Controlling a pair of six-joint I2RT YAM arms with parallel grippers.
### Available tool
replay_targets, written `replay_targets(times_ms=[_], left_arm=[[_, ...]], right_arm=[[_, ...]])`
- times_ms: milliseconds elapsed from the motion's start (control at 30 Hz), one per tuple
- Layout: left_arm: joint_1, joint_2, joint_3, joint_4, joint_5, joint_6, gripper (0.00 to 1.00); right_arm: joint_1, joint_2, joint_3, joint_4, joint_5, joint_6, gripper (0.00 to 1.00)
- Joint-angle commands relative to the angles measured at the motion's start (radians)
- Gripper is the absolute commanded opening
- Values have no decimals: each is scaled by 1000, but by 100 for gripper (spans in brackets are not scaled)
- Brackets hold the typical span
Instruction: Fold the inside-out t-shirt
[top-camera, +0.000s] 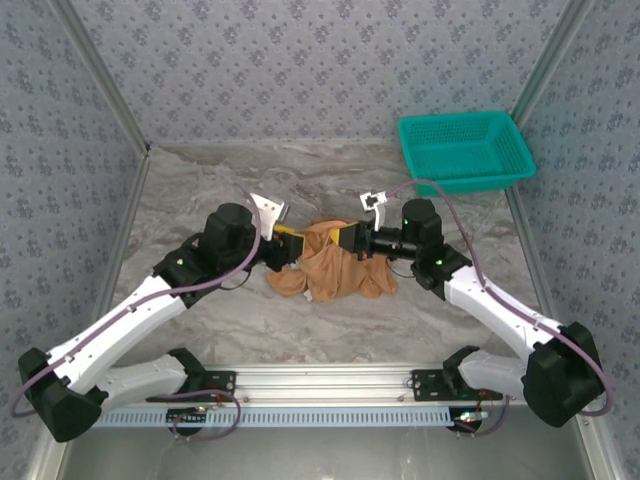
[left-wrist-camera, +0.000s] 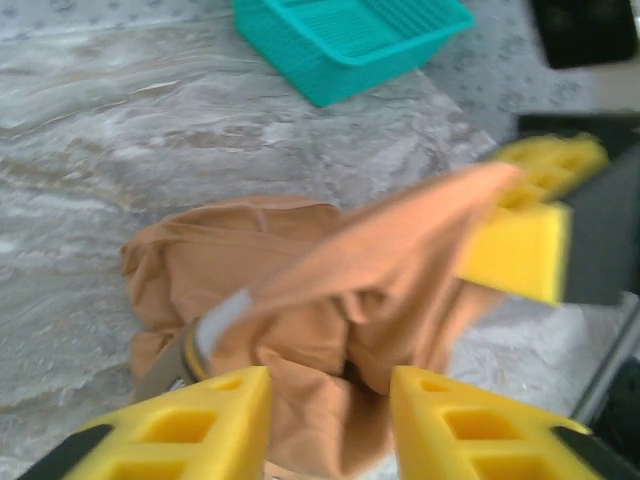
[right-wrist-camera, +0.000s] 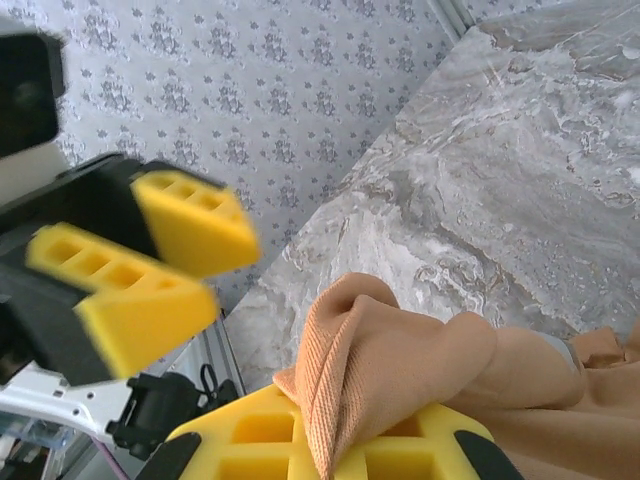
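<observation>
From above, you have the inside-out t-shirt (top-camera: 332, 268) bunched up between the left gripper (top-camera: 287, 248) and right gripper (top-camera: 350, 240); no fold is made, so spreading and folding all remain. The teal basket (top-camera: 465, 150) sits well apart, far right. Left wrist: your left jaws stand apart, cloth hanging beyond them. Right wrist: your right jaws pinch a ridge of shirt, the left gripper crowding close.

T-shirt (top-camera: 335, 275): we see soft, matt cloth, finely ribbed.
Table (top-camera: 190, 180): we note a smooth, marble-patterned surface.
Basket (top-camera: 470, 182): moulded plastic mesh.
</observation>
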Motion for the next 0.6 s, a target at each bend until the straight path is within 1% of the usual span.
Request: replay_targets(times_ms=[0,67,167,233,367,567], left_arm=[[-15,58,-4,18,101,30,25],[-16,111,28,9,137,46,24],[-16,164,56,27,163,47,29],[-17,184,65,44,180,48,32],[-13,211,83,62,183,48,35],[-7,237,103,78,202,44,36]], right_arm=[[-5,11,-3,69,8,41,0],[-5,8,-8,71,6,45,0],[-8,1,-10,62,9,42,0],[-7,-5,-11,56,12,35,0],[-9,-14,-16,43,17,21,0],[-8,-19,-19,29,18,9,0]])
